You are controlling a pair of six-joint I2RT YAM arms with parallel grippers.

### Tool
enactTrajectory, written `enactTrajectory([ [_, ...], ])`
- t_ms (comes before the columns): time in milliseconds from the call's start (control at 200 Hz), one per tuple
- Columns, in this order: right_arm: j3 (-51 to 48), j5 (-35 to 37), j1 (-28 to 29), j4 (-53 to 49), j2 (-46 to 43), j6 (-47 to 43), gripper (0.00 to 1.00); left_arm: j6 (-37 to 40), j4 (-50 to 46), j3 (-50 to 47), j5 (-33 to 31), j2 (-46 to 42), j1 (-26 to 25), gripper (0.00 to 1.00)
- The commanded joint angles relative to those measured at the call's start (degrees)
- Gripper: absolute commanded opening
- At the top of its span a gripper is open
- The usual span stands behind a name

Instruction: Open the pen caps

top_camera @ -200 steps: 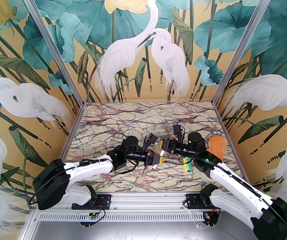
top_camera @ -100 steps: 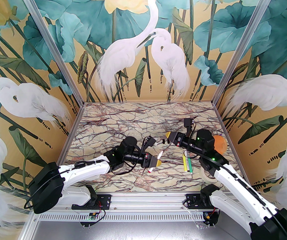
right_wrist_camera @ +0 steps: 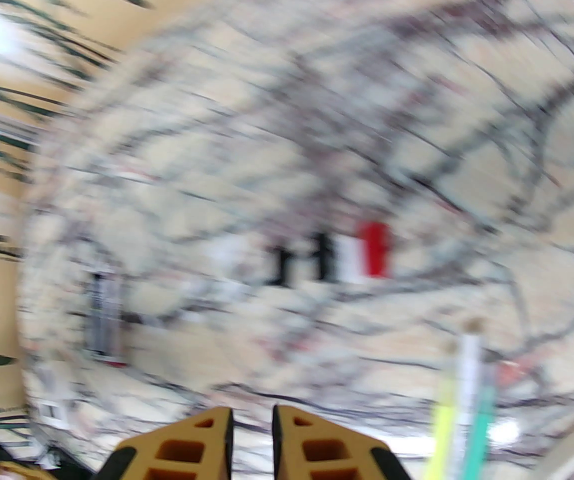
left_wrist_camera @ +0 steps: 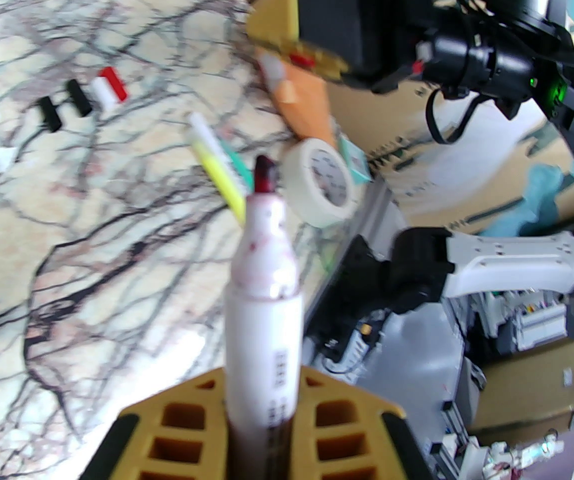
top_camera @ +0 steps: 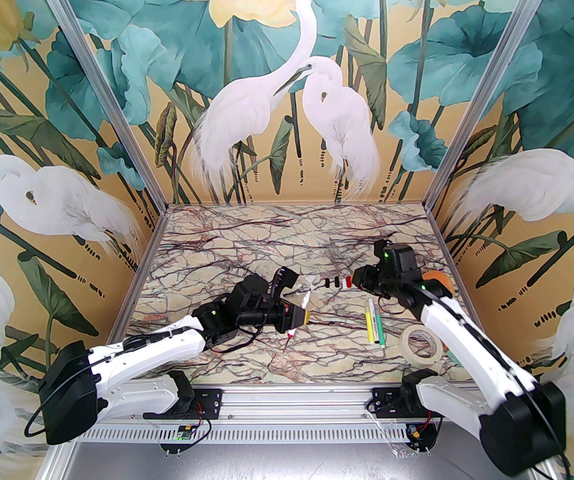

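Observation:
My left gripper is shut on a white marker whose bare dark red tip points up and toward the back. My right gripper hovers at mid right, shut; in the left wrist view a small red pen cap shows pinched between its yellow fingers. Just left of it, loose pen caps lie in a row on the marble: two black pen caps and a white-and-red pen cap.
Yellow, white and green markers lie side by side right of centre. A roll of cream tape sits near the right arm, an orange object behind it. Side walls close in the table.
The two grippers, joined at the table's centre a second ago, have pulled apart. The right one swung back and right with the cap; the left one drew back left with the uncapped marker.

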Motion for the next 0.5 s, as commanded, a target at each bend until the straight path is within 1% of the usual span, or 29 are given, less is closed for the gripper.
enactTrajectory([
  [0,2.9,2.1,-2.0,-4.9,4.2,-6.5,0.20,0.7,-1.9,0.9,-3.8,-1.1,0.2,0.05],
  [200,7.0,0.9,-5.0,-4.3,14.7,-11.9,0.19,0.7,-2.3,0.6,-4.3,-1.5,0.3,0.05],
  [320,8.8,-0.5,-7.0,-2.6,19.8,-13.1,0.20,0.8,-3.1,0.3,-4.8,-1.9,0.4,0.05],
  [495,12.2,-2.6,-8.3,-1.9,26.9,-15.1,0.19,0.9,-3.5,-0.2,-5.2,-2.1,0.4,0.05],
])
